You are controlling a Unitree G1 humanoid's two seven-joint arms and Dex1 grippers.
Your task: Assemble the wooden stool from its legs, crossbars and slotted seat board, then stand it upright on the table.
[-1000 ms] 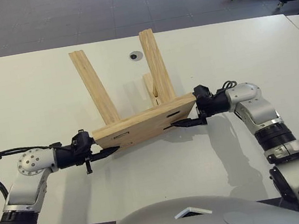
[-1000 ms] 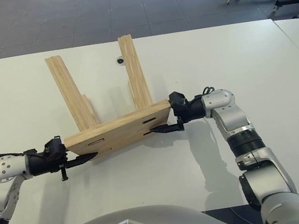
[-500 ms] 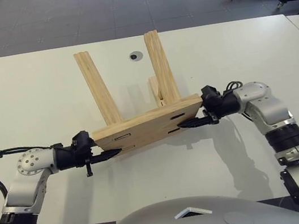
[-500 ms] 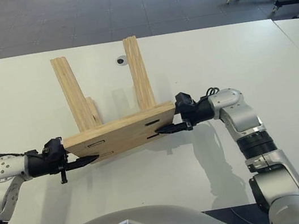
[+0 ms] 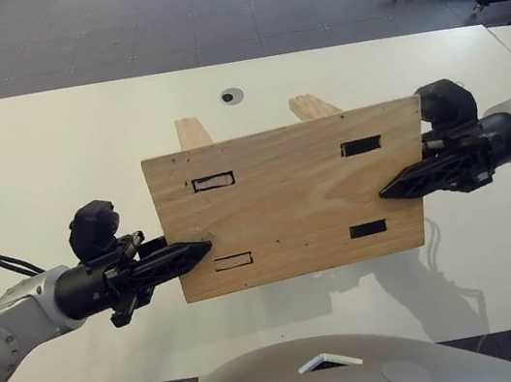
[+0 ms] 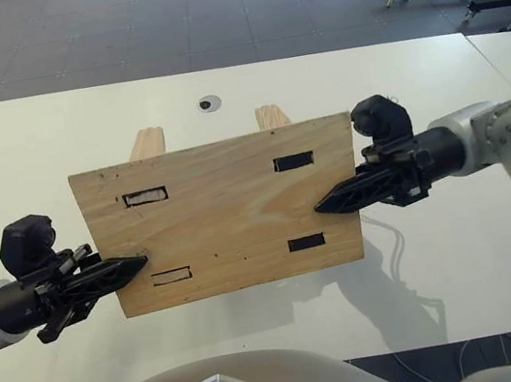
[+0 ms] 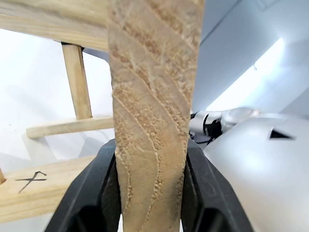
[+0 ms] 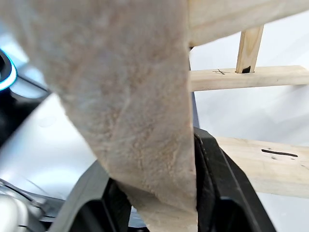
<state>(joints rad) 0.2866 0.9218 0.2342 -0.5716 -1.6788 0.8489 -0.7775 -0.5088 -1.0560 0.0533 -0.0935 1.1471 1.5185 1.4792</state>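
Left tool (image 5: 201, 248) and right tool (image 5: 388, 193) each clamp the seat board (image 5: 287, 200).

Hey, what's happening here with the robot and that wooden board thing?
The robot is holding the assembled stool over the white table with both arms. The left gripper clamps one side edge of the seat board, and the right gripper clamps the opposite edge. The slotted seat faces up toward the head camera, with the legs pointing down underneath. Whether the legs touch the table cannot be seen.
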